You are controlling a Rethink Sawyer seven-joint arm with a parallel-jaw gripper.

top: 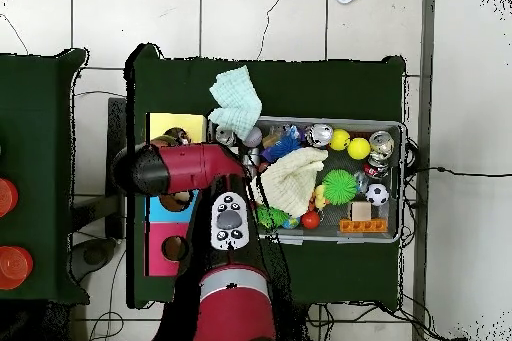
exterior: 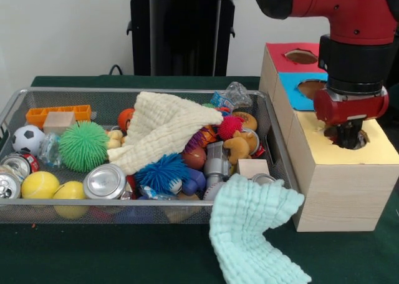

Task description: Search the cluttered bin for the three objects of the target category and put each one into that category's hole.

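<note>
The wire mesh bin [exterior: 277, 128] fills the left and middle of the front view, heaped with toys; it also shows in the overhead view [top: 395, 127]. One crinkly whitish wrapper [exterior: 230, 97] with blue and red patches lies at the bin's far edge. Another crinkly wrapper shows beside the soccer ball; a cream cloth [exterior: 165, 125] covers the bin's middle. My gripper [exterior: 348, 134] hangs at the round hole in the yellow-topped box [exterior: 340, 171], its tip down in the hole. Nothing shows in it. In the overhead view the arm hides most of it.
A blue-topped box [exterior: 299, 90] and a red-topped box [exterior: 283, 56] stand behind the yellow one, each with a hole. A mint cloth [exterior: 252, 228] hangs over the bin's near right corner onto the green table. Spiky balls, cans, small balls and blocks fill the bin.
</note>
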